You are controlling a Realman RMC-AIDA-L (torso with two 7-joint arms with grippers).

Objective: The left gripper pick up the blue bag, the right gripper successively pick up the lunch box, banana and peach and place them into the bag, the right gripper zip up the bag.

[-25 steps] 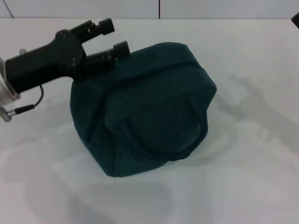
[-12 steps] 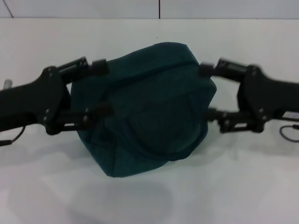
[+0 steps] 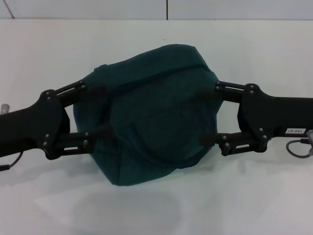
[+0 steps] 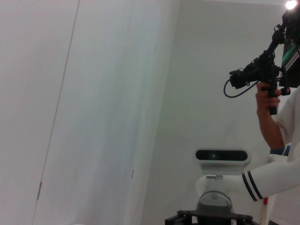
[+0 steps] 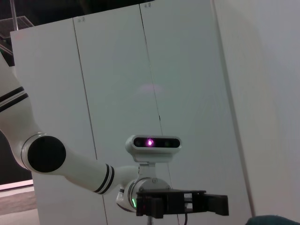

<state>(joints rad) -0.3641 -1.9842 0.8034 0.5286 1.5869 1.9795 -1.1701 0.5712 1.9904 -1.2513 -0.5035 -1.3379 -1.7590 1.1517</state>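
The bag [image 3: 151, 122] is lying closed at the centre of the white table [image 3: 264, 54], its teal side and a loop handle turned toward the head camera. It is being flanked from both sides. The left gripper [image 3: 95, 111] is being held at the bag's nine o'clock, fingers spread wide, both fingertips hovering above the bag. The right gripper [image 3: 210, 114] is being held at three o'clock, likewise spread open, both fingertips hovering above the fabric. Nothing is being clamped by either claw. In the right wrist view, the left gripper [image 5: 215, 205] is being seen farther off, before white cabinet doors [image 5: 117, 84].
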